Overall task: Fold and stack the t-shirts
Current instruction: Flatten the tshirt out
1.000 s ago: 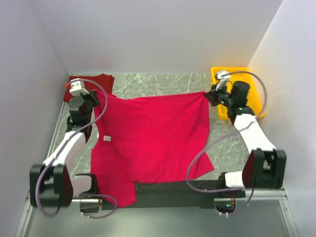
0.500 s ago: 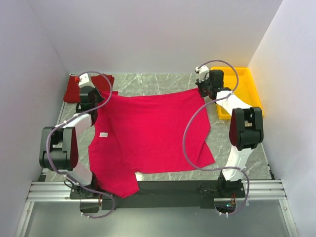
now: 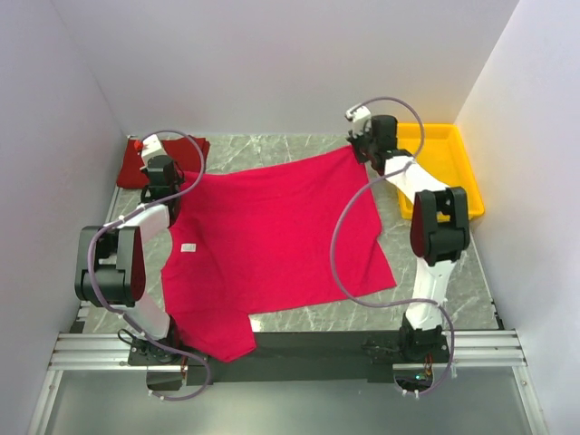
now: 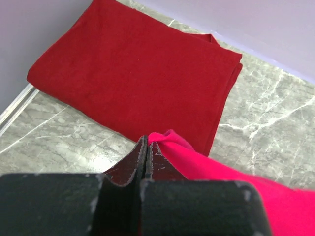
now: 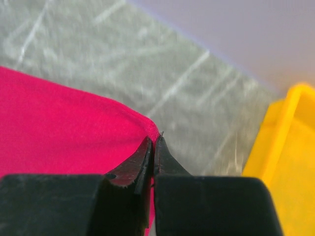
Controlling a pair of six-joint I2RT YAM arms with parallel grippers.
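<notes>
Crimson t-shirt (image 3: 272,236) lies spread over the grey marbled table (image 3: 272,149), soft and lightly rumpled, one sleeve (image 3: 222,340) draping the near edge; a small white label (image 3: 188,246) shows near its left side; farther off, the left gripper (image 4: 147,143) and the right gripper (image 5: 153,140), jaws pinched tight, each clamp a far corner; beyond, a darker red shirt (image 4: 133,69) sits folded square; a yellow plastic tray (image 3: 453,168) stands far right.

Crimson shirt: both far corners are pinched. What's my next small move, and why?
Probably lower both corners onto the table and release. The left gripper and right gripper are shut on the far corners of the shirt, and it lies spread nearly flat, ready for folding.
</notes>
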